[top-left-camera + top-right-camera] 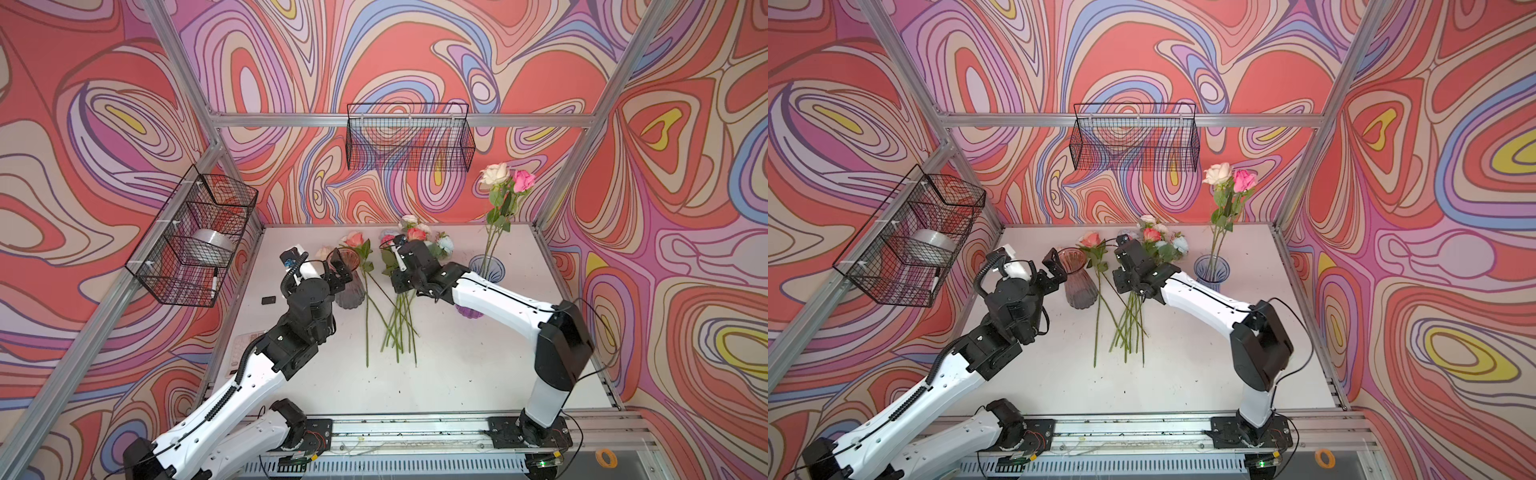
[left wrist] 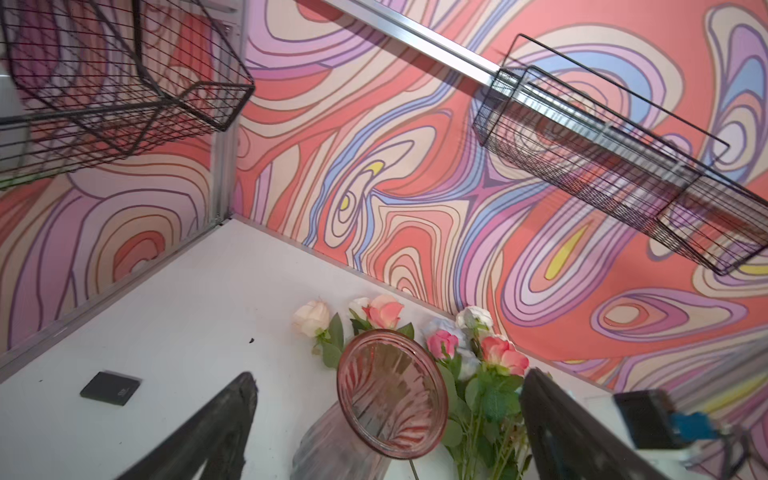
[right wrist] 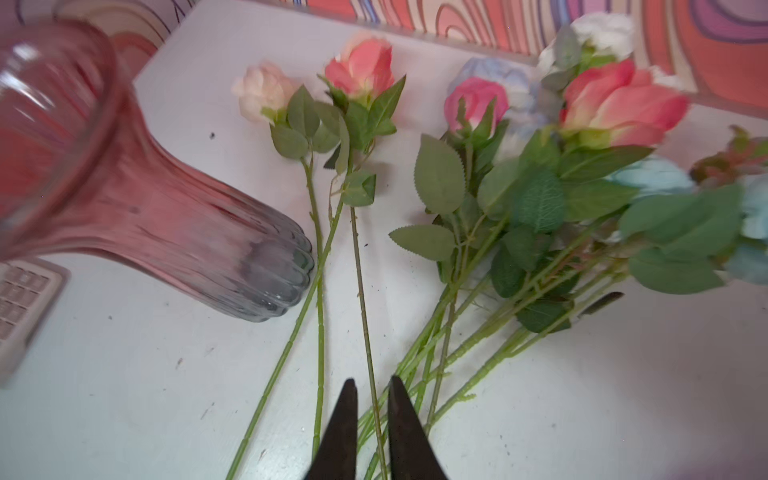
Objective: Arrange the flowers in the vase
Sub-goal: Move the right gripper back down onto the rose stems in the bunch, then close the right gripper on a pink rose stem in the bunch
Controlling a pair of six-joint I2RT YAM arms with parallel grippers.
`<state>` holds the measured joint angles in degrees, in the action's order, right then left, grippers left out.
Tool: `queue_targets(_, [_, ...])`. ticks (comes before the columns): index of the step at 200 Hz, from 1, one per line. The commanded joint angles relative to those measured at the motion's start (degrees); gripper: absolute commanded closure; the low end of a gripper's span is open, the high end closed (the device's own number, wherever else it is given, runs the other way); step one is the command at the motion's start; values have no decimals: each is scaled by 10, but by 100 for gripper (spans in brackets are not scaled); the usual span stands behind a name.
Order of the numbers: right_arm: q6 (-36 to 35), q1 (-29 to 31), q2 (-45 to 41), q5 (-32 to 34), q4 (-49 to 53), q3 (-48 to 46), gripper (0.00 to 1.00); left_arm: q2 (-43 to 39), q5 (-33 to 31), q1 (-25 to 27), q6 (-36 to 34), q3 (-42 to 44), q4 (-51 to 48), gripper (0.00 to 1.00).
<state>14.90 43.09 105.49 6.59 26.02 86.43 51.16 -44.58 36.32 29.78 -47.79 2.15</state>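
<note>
Straddling 1 of the flowers (image 3: 536,203), the right jaws' grip looks unclear

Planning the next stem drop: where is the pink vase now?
In both top views the pink vase stands left of centre, just left of the loose flowers, with the open left gripper beside its rim.
</note>
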Motion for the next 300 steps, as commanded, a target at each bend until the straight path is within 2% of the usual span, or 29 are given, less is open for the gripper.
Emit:
queue_targets(1, [-36,2,59,-42,54,48,86,-16,-73,-7,28,3,-20,1])
queue_targets(62, [-70,5,184,-42,113,149,78,-11,-45,-17,39,1,-25,2])
queue_targets(111, [-84,5,236,-26,101,179,79,-12,-22,-24,53,7,-23,4])
queue_targets(126, [-91,5,252,-16,106,185,79,-17,5,-27,52,18,-7,5])
queue_targets(150, [-99,5,266,6,108,187,84,-19,11,-32,52,18,-7,5])
queue_targets(170, [-95,5,257,5,104,180,93,-19,16,-37,55,19,-7,5])
queue_targets(204, [-64,5,214,29,80,152,100,-16,42,-44,62,15,-11,6])
queue_targets(245, [-25,5,161,73,65,132,100,-12,61,-46,63,9,-14,7])
queue_targets(262, [-24,5,145,101,65,128,100,-12,63,-46,63,11,-13,7])
queue_targets(300, [-35,6,114,114,77,120,100,-10,68,-46,63,11,-12,7])
